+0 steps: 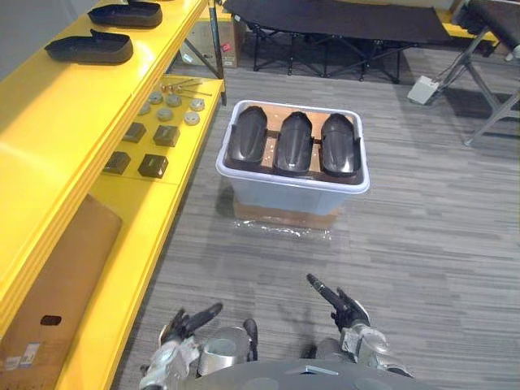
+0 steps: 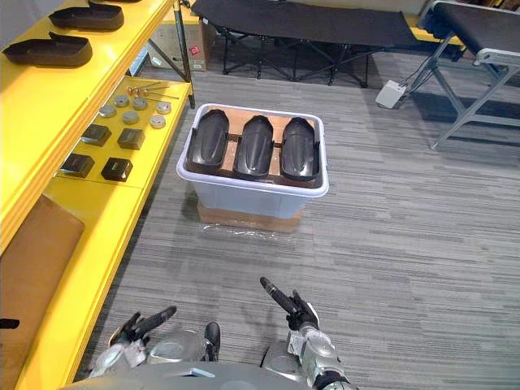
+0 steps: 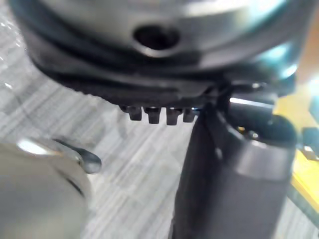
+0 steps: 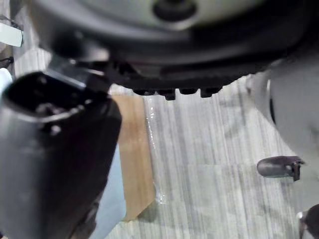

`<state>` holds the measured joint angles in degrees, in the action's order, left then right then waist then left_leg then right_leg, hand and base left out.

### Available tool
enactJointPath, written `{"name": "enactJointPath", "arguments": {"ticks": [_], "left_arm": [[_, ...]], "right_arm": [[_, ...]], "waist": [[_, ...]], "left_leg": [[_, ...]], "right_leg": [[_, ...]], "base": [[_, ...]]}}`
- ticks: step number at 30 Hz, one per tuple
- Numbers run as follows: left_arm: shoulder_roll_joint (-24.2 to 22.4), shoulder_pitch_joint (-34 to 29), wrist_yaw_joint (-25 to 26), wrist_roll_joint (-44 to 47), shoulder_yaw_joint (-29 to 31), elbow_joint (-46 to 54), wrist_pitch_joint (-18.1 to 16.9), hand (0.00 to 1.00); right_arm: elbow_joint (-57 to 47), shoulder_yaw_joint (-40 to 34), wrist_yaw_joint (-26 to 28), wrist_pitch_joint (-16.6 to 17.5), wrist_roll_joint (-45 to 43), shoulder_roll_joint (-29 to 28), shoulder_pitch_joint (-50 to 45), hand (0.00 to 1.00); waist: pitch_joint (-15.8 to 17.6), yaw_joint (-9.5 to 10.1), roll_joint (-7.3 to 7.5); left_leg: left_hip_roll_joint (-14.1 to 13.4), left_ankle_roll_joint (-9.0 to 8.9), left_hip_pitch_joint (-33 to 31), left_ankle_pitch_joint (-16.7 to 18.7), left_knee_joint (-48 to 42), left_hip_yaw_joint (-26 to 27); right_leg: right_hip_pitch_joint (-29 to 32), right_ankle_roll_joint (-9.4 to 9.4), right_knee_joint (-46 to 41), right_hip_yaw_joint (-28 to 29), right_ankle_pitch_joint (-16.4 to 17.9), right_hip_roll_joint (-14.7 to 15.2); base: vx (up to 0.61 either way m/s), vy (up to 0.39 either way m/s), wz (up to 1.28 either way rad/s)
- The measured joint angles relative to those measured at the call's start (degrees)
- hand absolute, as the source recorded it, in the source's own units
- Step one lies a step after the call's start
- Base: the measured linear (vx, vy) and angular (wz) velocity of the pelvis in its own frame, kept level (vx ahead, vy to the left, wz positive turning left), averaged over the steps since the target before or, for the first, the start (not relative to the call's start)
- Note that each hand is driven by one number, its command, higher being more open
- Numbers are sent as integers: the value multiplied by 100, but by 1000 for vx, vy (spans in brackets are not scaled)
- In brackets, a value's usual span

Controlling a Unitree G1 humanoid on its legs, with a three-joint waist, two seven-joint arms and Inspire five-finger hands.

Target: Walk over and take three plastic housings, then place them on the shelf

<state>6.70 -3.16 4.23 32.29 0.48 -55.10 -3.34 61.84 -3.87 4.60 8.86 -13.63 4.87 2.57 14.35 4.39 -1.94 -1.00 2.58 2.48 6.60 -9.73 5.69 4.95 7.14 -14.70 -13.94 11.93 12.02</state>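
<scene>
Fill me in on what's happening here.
The robot faces a pale plastic bin on the floor, with three black housings lying side by side in it. None is picked up yet: the left hand and right hand hang low and open, apart from the bin, holding nothing. The yellow shelf on its left bears two similar shells on its upper level.

Floor point(image 1: 422, 244) carries cardboard point(image 1: 276, 216) under bin point(image 1: 284, 193) of housings point(image 1: 293, 144)
</scene>
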Motion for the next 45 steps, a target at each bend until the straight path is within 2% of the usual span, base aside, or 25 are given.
{"name": "enactJointPath", "arguments": {"ticks": [2,3,4,5,6,7,8,9,10,11,13,14,16,17,18,19,20,21,24,26,27,34,40,42,45], "left_arm": [[31,-32,-6,222,38,-23,-67,100],[58,-82,10,339,37,-25,-68,100],[79,-93,17,371,36,-27,-68,100],[88,-144,37,411,57,-134,-71,100],[-9,-145,73,456,54,-178,-58,100],[-147,-251,60,658,104,-270,-36,100],[-187,-234,68,681,112,-288,-40,100],[-275,-171,91,788,185,-289,-57,100],[-354,-200,185,832,311,-296,-77,100],[-362,-220,206,838,341,-295,-94,100],[-391,-244,265,753,330,-280,-209,100],[-398,-235,261,753,340,-281,-216,100],[-399,-222,261,696,342,-280,-254,100],[-405,-220,273,470,333,-278,-271,100],[-336,-186,279,276,324,-260,-278,100],[-324,-171,282,195,302,-210,-285,100],[-186,-142,274,-61,218,-83,-283,100],[-109,-123,262,-282,200,1,-286,100],[-100,-132,283,-358,100,146,-267,100],[-67,-132,286,-339,62,193,-262,100],[78,-564,279,-297,-14,204,-249,100],[87,-564,268,-308,-11,227,-249,100],[101,-561,68,-334,-16,352,-250,100],[107,-562,-18,-367,-18,393,-266,100],[160,-563,-118,-367,-17,392,-265,100]], "right_arm": [[45,-2,0,49,148,-80,-41,100],[50,16,7,48,197,-124,-79,100],[60,31,21,45,196,-157,-136,100],[129,64,27,34,196,-167,-181,100],[145,74,16,29,196,-114,-177,100],[125,147,-37,16,193,-8,-182,100],[126,149,-69,-14,188,42,-176,100],[132,177,-95,-82,189,186,-176,100],[146,185,-112,-113,193,253,-205,100],[146,170,-113,-118,193,273,-253,100],[96,86,-108,-38,175,276,-397,100],[75,84,-104,-17,144,269,-409,100],[-8,92,-68,46,127,264,-469,100],[-175,109,4,129,81,279,-583,100],[-285,114,20,218,-21,215,-612,100],[-383,135,60,231,-37,171,-625,100],[-541,218,153,298,-71,124,-621,100],[-681,237,237,350,-130,100,-631,100],[-1169,359,253,443,-123,101,-795,100],[-1546,572,213,452,-32,88,-850,100],[-3058,1117,-30,147,-86,-11,-1305,100],[-3059,1111,-7,147,-144,-13,-1302,100],[-3206,960,138,19,-392,-29,-1252,100],[-3972,943,163,-201,-605,-27,-1349,100],[-5475,887,476,-568,-1061,-4,-1449,100]], "waist": [[-29,8,104],[-131,-3,289],[-197,5,404],[-256,-16,454],[-273,-7,326],[-423,-18,120],[-428,-38,44],[-351,-39,-86],[-265,6,-90],[-257,5,-86],[-255,-26,-97],[-243,-26,-99],[-235,-28,-96],[-238,-50,-140],[-233,-73,-11],[-224,-75,81],[-202,-127,237],[-208,-158,325],[-219,-181,356],[-240,-178,372],[-448,-462,582],[-424,-459,600],[-234,-461,611],[-172,-459,606],[-148,-471,634]], "left_leg": [[-133,-320,262,221,-40,-138],[-150,-462,291,398,-155,-299],[-147,-508,268,508,-251,-365],[-251,-630,194,808,-587,-504],[-437,-726,173,911,-735,-557],[-697,-837,-22,1001,-1086,-672],[-797,-864,-237,983,-1454,-673],[-955,-1018,-660,834,-2258,-613],[-1025,-1099,-831,849,-2592,-486],[-1014,-1110,-830,887,-2458,-385],[-904,-1211,-799,799,-1171,-114],[-885,-1192,-818,676,-846,-123],[-839,-1153,-840,27,-197,-145],[-832,-1039,-788,-582,-52,-136],[-709,-879,-695,-609,28,-99],[-631,-875,-637,-608,164,-70],[-488,-760,-564,-699,433,-11],[-369,-677,-521,-771,595,32],[-125,-588,-305,-830,785,132],[-87,-563,-234,-846,897,176],[-68,-492,-184,-1143,1492,308],[-51,-486,-217,-1119,1491,331],[-59,-476,-251,-1085,1490,413],[-107,-488,-240,-1063,1491,485],[-223,-533,-195,-1032,1491,594]], "right_leg": [[8,28,412,193,-857,-18],[-19,11,401,285,-1198,-23],[-30,-32,392,289,-1289,-24],[-65,-195,300,192,-1207,-92],[-109,-236,207,68,-1140,-220],[-129,-392,240,-126,-885,-490],[-160,-438,301,-176,-857,-588],[-332,-497,503,-214,-852,-727],[-583,-581,690,-219,-862,-758],[-711,-576,775,-234,-866,-737],[-1054,-560,1052,-317,-869,-671],[-1114,-544,1109,-321,-879,-671],[-1240,-451,1196,-286,-840,-658],[-1298,-345,1196,-242,-768,-680],[-1322,-275,1191,-196,-736,-536],[-1302,-226,1191,-176,-707,-465],[-1264,-169,1192,-167,-696,-330],[-1227,-101,1191,-178,-729,-219],[-1330,72,1191,-176,-833,-12],[-1324,145,1190,-174,-883,28],[-1147,43,1454,-157,-875,-91],[-1122,39,1464,-148,-903,-72],[-1089,68,1455,-110,-927,-69],[-1016,74,1349,-55,-933,-96],[-913,125,1201,25,-980,-173]], "base": [[301,-257,37],[294,-332,51],[365,-499,58],[240,-356,35],[333,-455,40],[203,-238,28],[278,-365,33],[208,-281,14],[258,-301,7],[228,-200,5],[216,-94,2],[293,-13,-15],[270,62,-21],[220,134,-16],[214,146,-14],[206,134,-6],[202,120,-2],[188,113,0],[149,121,-3],[102,87,-2],[19,30,-2],[23,0,-2],[72,-4,-5],[41,-3,-16],[17,-7,-20]]}}
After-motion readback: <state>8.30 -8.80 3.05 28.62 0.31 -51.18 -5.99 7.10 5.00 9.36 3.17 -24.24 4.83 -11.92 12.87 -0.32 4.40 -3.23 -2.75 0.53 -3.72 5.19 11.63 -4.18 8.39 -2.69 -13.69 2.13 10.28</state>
